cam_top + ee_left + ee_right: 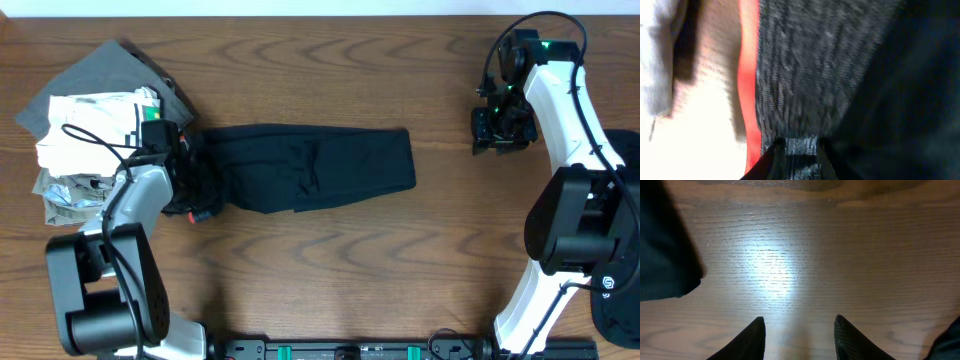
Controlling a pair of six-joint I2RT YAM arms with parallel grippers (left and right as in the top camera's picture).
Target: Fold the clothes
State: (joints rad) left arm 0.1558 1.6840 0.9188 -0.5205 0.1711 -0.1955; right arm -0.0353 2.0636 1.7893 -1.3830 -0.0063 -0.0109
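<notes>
The trousers are laid long on the counter, not yet folded short, their waistband being let go by the left tool, the right tool held open and empty well right of them, a pile left undone beside them.

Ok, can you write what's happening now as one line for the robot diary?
left gripper: opening, letting go of grey waistband of trousers | right gripper: open, empty, over table | trousers: lying stretched out | other clothes: heaped at left end
</notes>
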